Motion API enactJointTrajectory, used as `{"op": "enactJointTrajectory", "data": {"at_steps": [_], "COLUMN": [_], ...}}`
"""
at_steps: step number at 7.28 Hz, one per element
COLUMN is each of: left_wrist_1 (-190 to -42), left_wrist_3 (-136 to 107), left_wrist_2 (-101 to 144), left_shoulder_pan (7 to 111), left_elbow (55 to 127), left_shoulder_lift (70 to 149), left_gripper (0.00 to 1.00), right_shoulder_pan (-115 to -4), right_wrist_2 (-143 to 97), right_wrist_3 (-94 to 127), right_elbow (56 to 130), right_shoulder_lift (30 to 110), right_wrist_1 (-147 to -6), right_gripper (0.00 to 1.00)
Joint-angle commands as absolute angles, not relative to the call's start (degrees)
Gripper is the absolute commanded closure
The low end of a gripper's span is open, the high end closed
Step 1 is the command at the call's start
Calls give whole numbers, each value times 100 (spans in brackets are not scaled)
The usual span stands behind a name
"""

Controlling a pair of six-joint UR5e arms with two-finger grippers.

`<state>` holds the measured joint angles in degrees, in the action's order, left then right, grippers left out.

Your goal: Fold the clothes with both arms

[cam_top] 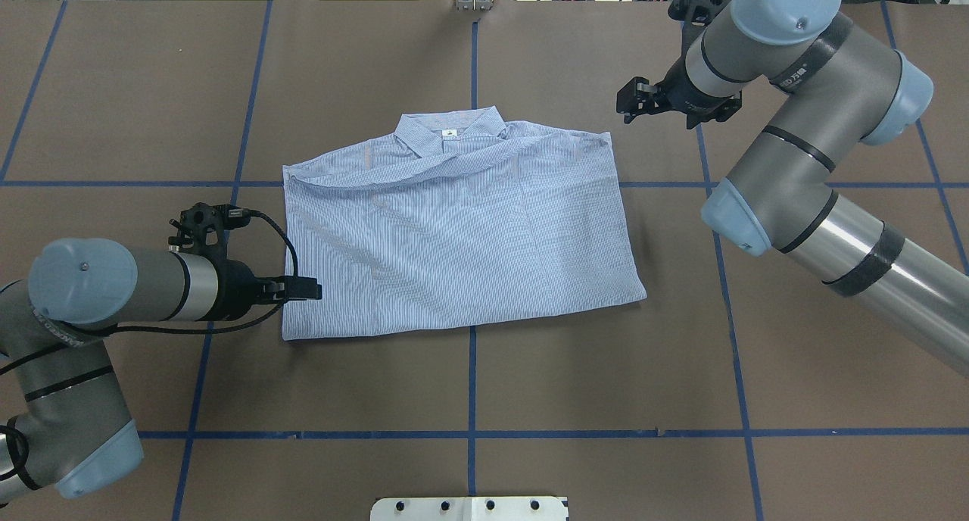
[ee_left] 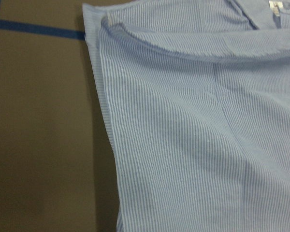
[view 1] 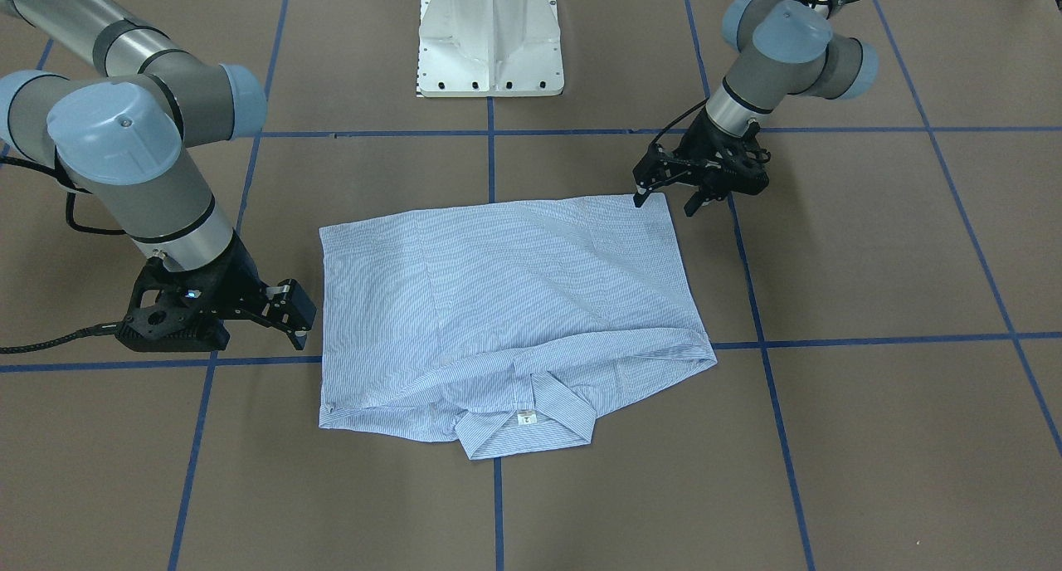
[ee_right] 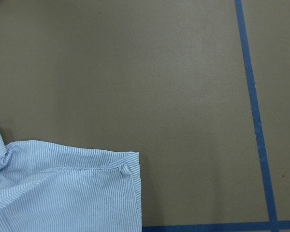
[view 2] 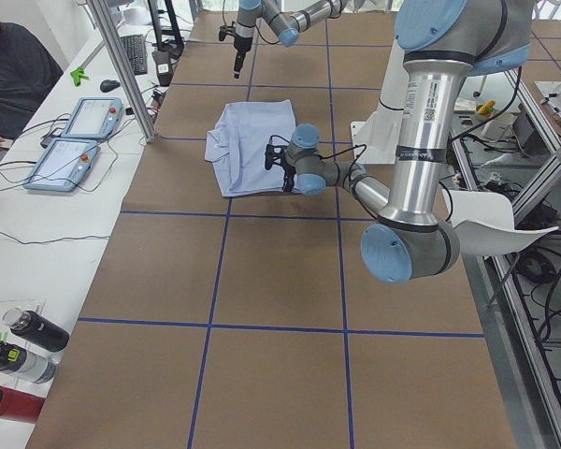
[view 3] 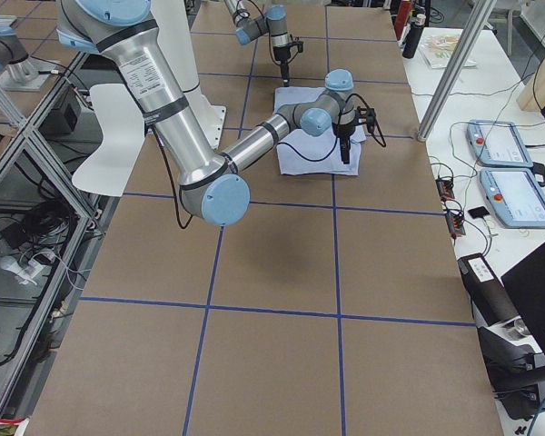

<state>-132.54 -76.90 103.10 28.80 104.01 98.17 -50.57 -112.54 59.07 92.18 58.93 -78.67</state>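
While no fold is under way, table [cam_top: 757, 316] carries shirt [cam_top: 454, 233] at centre, already a rectangle, collar far. Left gripper [cam_top: 306, 288] beside near-left edge, jaws apart, empty. Right gripper [cam_top: 632, 101] off far-right corner, likewise. Judged between folds: left gripper must pinch an edge next.

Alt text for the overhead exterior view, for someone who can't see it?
A light blue, white-striped shirt lies folded into a rough rectangle, collar away from the robot, on a brown table gridded with blue tape. The black two-finger left gripper sits at the shirt's left edge by its near corner; the black right gripper hangs apart, beyond the far right corner.
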Motion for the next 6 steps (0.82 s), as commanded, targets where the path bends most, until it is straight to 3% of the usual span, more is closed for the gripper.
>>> {"op": "enactJointTrajectory", "data": {"at_steps": [1, 6], "left_wrist_1": [-13245, -13113], "left_wrist_3": [-7813, -7822], "left_wrist_2": [10065, 9905], "left_shoulder_pan": [2585, 2531], "left_elbow": [10380, 10354], "left_shoulder_lift": [9800, 9817], "left_gripper": [4, 57], "right_shoulder_pan": [-5062, -5045], "right_wrist_2": [-11259, -11241], "right_wrist_3": [5906, 5915], "right_elbow": [9220, 9246], "right_shoulder_lift": [5897, 5906], "right_wrist_1": [-7866, -7857], "right_gripper": [0, 0]}}
